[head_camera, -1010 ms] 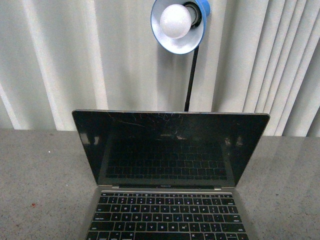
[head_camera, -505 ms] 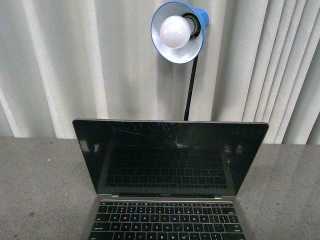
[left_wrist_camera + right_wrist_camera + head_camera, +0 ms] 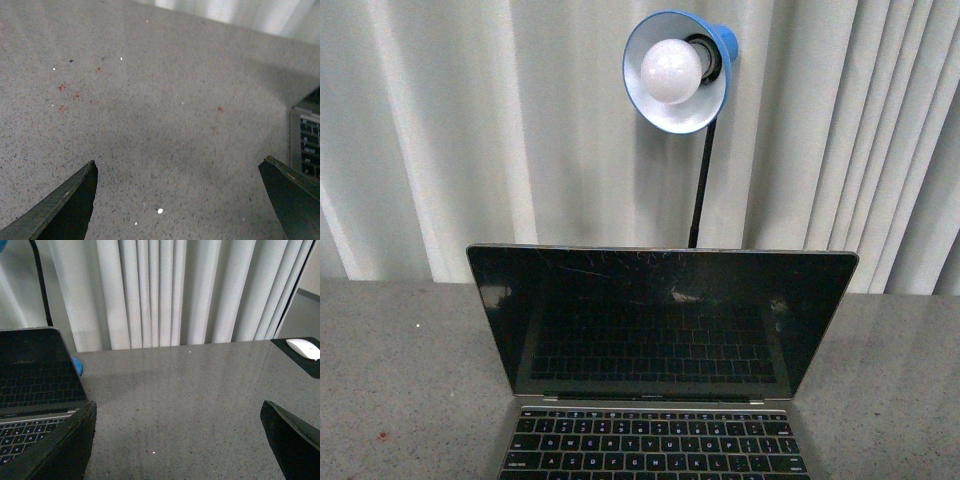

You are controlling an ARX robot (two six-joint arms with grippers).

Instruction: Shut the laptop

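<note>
The laptop stands open in the front view, its scratched black screen upright and facing me, black keys at the bottom edge. No arm shows in that view. My left gripper is open over bare speckled table, with a corner of the laptop beside one finger. My right gripper is open too, above the table beside the laptop, whose screen and keys show past one dark finger. Nothing lies between either pair of fingers.
A blue desk lamp with a white bulb rises behind the laptop on a black stem. Pale pleated curtains back the grey speckled table. A white mouse on a black pad lies far off in the right wrist view.
The front view has tilted up a little: laptop and lamp sit lower in the picture than a second ago. The laptop's screen stands at the same angle.
</note>
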